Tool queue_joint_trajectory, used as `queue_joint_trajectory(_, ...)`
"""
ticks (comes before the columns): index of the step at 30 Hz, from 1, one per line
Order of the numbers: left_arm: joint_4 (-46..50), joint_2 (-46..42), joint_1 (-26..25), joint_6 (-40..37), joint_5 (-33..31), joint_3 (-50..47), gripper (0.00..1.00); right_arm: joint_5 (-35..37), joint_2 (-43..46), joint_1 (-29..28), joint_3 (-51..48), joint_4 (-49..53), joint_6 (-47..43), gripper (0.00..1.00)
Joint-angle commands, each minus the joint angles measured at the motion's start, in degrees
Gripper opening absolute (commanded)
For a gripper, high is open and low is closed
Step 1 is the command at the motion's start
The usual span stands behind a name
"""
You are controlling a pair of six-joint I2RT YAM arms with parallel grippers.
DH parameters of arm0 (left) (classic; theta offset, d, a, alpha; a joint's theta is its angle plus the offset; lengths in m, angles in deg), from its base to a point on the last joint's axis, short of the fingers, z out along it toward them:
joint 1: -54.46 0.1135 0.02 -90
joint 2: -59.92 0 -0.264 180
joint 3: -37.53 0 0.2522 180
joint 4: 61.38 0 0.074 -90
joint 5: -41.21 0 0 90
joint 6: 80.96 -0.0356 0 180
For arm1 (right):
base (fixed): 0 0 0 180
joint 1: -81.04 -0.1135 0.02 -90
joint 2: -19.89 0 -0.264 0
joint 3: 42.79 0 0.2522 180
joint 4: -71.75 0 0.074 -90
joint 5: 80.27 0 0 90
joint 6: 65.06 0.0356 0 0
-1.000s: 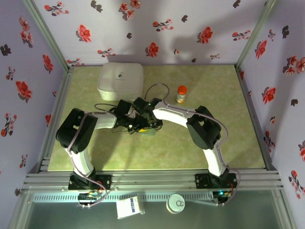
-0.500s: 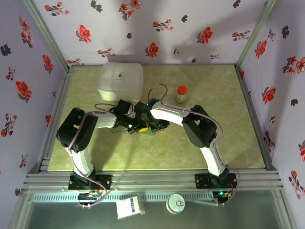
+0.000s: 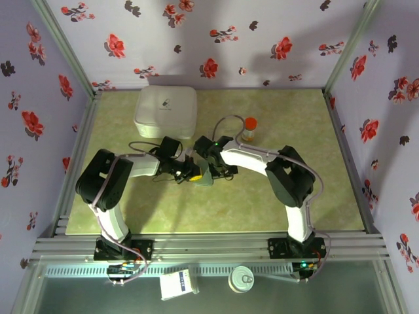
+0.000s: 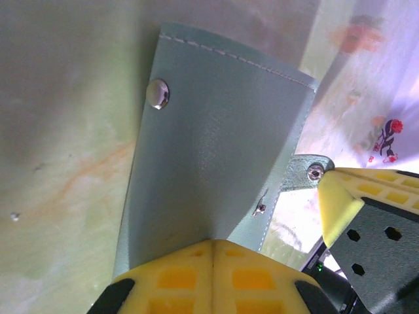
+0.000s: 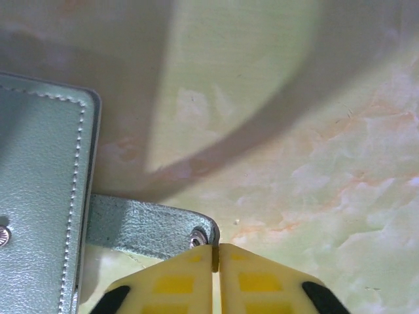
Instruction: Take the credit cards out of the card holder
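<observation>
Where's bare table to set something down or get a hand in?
Widest bare patch: right side of the table, bordered by the orange-capped bottle, the right arm and the right wall. Also the near strip between the two arm bases. Crowded: centre, where left gripper and right gripper meet at the card holder, white box behind-left.

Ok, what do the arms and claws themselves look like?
The left arm and right arm have white links, black joints and thin grey cables. A green light glows on the right one. The left claw and right claw have yellow grid-patterned fingers with black bases.
</observation>
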Motion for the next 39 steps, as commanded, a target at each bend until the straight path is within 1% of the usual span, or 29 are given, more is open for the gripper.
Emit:
queue_joint_trajectory(1,10.67,0.54,0.03,1.52,-9.43,-1.52,0.02,-4.04,3.82,1.61,-3.90,-5.49,2.87,0.16)
queue_joint_trajectory(7,11.73,-4.52,-0.69,3.65,-9.49,0.08,0.07,-11.32,6.74,4.28,-9.40,-14.41,5.08,0.29)
queue_joint_trajectory(11,13.35,-6.47,-0.78,3.83,-10.28,2.38,0.10,-15.25,7.40,5.42,-11.68,-19.12,6.54,0.34)
queue_joint_trajectory(15,16.05,-6.37,-0.96,2.17,-10.86,5.74,0.13,-18.70,7.27,6.08,-13.10,-22.81,8.04,0.37)
queue_joint_trajectory(18,19.46,-6.34,-0.95,0.09,-13.09,7.67,0.14,-20.84,7.35,6.41,-14.16,-25.79,9.08,0.40)
queue_joint_trajectory(26,24.82,-5.44,-0.56,-3.61,-18.51,9.40,0.18,-23.13,7.09,6.77,-14.97,-29.37,10.77,0.42)
queue_joint_trajectory(32,26.59,-8.42,0.27,-4.70,-21.75,8.57,0.23,-22.85,8.39,6.76,-15.29,-29.60,10.84,0.42)
queue_joint_trajectory(36,26.46,-11.00,1.17,-5.03,-23.30,7.15,0.28,-24.78,8.08,6.76,-15.48,-31.62,10.84,0.45)
queue_joint_trajectory(39,26.81,-11.70,2.14,-5.38,-23.85,6.04,0.29,-26.33,7.11,6.76,-15.20,-32.70,11.07,0.48)
